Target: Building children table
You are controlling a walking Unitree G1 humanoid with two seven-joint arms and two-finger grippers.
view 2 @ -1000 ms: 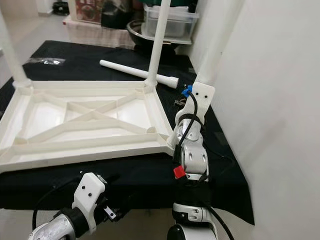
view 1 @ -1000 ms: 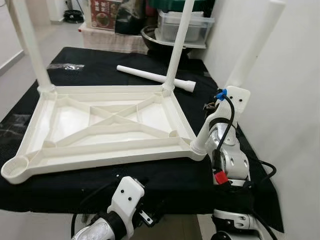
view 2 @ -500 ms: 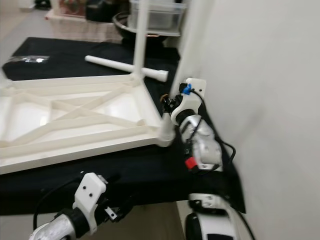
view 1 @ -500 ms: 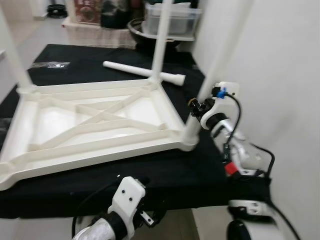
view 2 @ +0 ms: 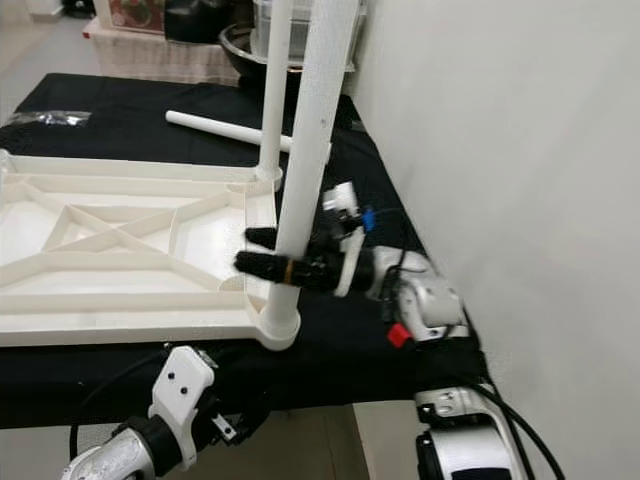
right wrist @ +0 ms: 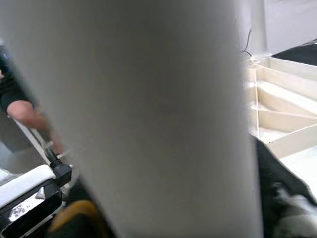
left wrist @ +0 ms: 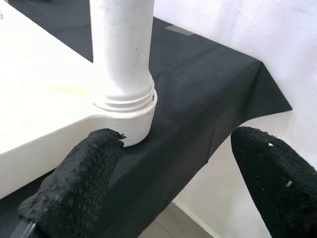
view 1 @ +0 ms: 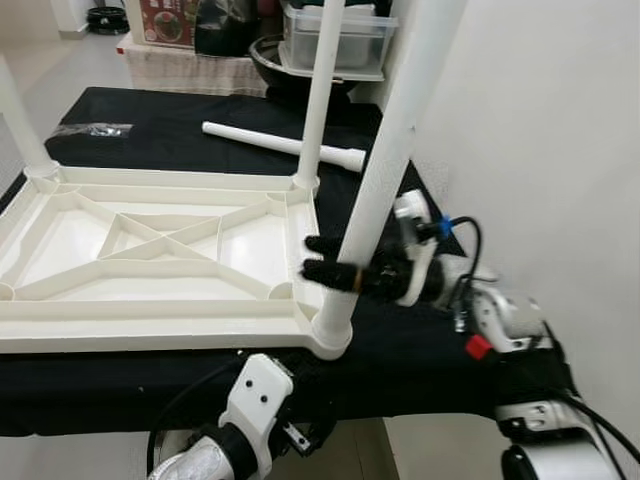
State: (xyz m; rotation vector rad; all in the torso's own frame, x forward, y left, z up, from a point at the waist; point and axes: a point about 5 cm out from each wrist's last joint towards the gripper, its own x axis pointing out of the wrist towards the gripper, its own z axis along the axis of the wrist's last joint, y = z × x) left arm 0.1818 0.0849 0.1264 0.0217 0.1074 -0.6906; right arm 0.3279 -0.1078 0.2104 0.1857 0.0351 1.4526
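Note:
The white table top (view 1: 150, 250) lies upside down on the black-clothed table (view 1: 400, 350). Three legs stand in its corner sockets: near right (view 1: 385, 170), far right (view 1: 318, 90) and far left (view 1: 20, 120). A loose leg (view 1: 285, 145) lies behind it on the cloth. My right gripper (view 1: 335, 260) reaches in from the right, its black fingers (view 2: 262, 265) closed round the near right leg just above its socket (view 1: 330, 335). My left gripper (left wrist: 173, 183) is held open in front of the table's front edge, facing that same socket (left wrist: 124, 111). Its white wrist (view 1: 255, 395) shows low in the head views.
A white wall (view 1: 540, 150) runs close along the table's right side. Behind the table stand a clear plastic bin (view 1: 335, 35) and a metal bowl (view 1: 275, 60). A small plastic bag (view 1: 90, 130) lies at the cloth's far left.
The camera has swung, shifting the whole scene left. My right arm has turned from standing beside the near right leg's base to lying level, with its fingers now closed round that leg.

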